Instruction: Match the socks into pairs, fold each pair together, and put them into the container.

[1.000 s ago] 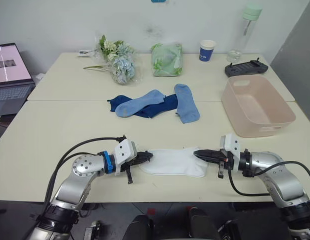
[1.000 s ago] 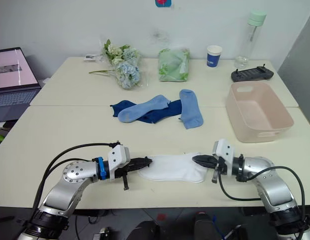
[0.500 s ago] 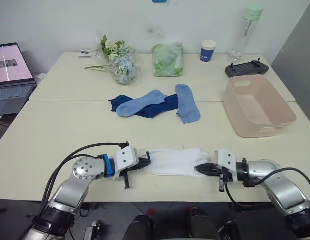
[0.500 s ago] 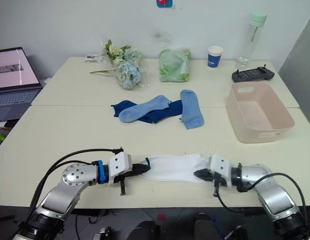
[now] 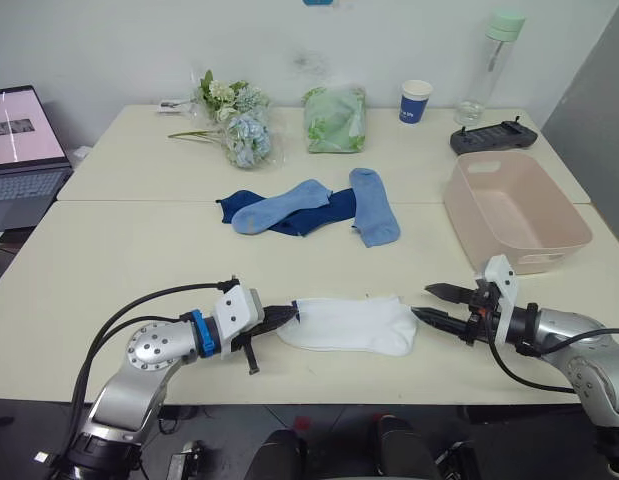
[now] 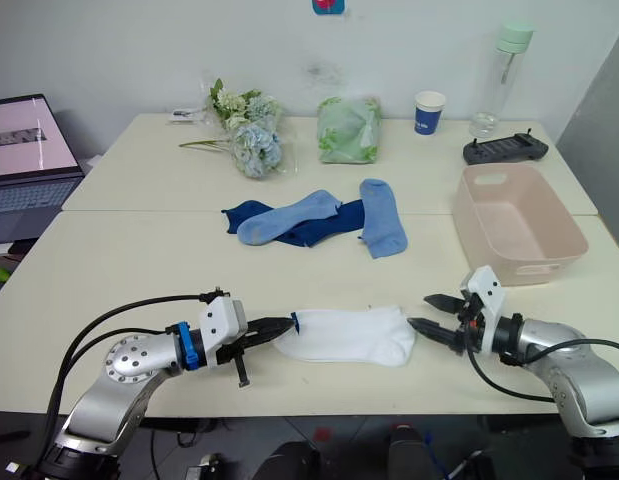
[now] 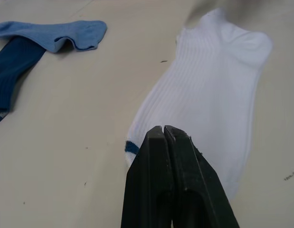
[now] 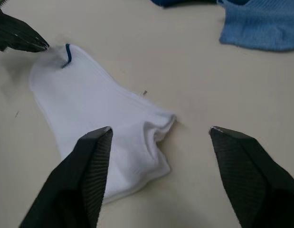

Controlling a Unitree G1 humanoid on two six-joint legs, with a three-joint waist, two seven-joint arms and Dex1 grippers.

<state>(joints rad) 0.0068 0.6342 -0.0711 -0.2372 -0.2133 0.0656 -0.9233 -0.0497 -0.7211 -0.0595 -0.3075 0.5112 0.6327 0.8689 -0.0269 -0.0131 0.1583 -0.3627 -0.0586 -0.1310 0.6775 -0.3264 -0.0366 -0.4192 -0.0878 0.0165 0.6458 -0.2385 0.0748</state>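
A white sock (image 5: 349, 325) lies flat near the table's front edge, its blue-trimmed cuff toward my left gripper (image 5: 289, 315). That gripper is shut, its tips pinching the cuff (image 7: 131, 146). My right gripper (image 5: 421, 302) is open just off the toe end (image 8: 156, 126), and nothing sits between its fingers (image 8: 94, 161). Two light blue socks (image 5: 279, 205) (image 5: 372, 205) lie mid-table, overlapping dark navy socks (image 5: 324, 212). The pale pink container (image 5: 564, 240) stands empty at the right, beyond my right gripper.
Along the back stand a laptop (image 5: 19, 140), a flower bunch (image 5: 234, 125), a green bag (image 5: 334, 118), a blue paper cup (image 5: 414, 100), a bottle (image 5: 494, 60) and a black controller (image 5: 491, 135). A seam (image 5: 139, 201) joins the two tables.
My right gripper has opened, let go of the sock's toe and drawn back to the right. The sock, stretched between both grippers before, now lies slack in about the same spot.
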